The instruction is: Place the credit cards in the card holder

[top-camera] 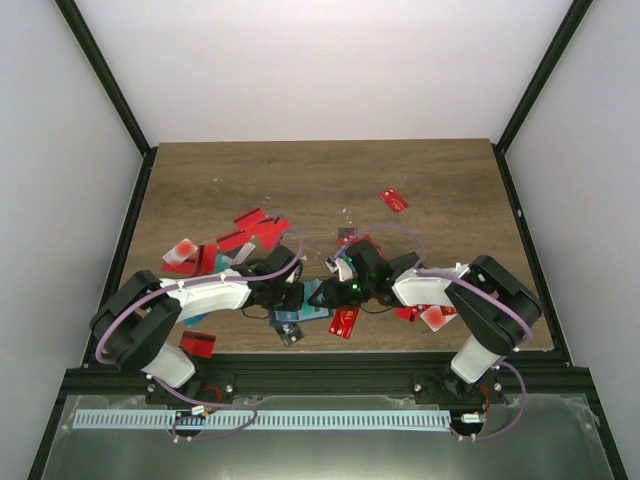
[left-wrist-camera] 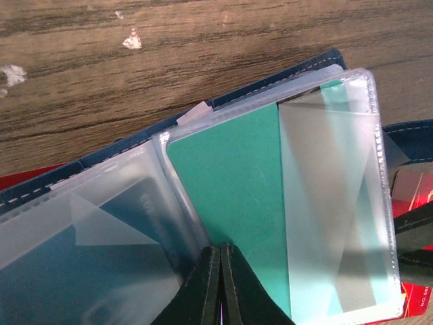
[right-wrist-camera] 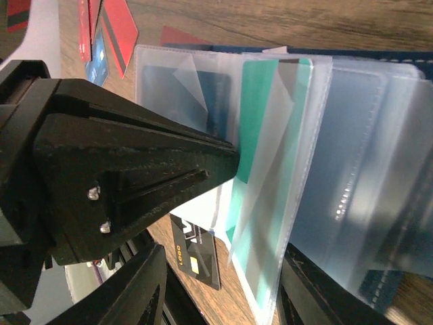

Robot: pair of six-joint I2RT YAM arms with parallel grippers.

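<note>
Resting on card holder [left-wrist-camera: 338, 203], left pincer [left-wrist-camera: 220, 284] pressed together — right pincer [right-wrist-camera: 226, 281] seemingly spread.

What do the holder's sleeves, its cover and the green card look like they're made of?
The sleeves: soft clear plastic, probably vinyl; glossy, slightly frosted, creased, see-through. The card holder cover: navy with light stitching along the edge, likely faux leather or fabric. The teal card: stiff opaque plastic, flat and matt.
</note>
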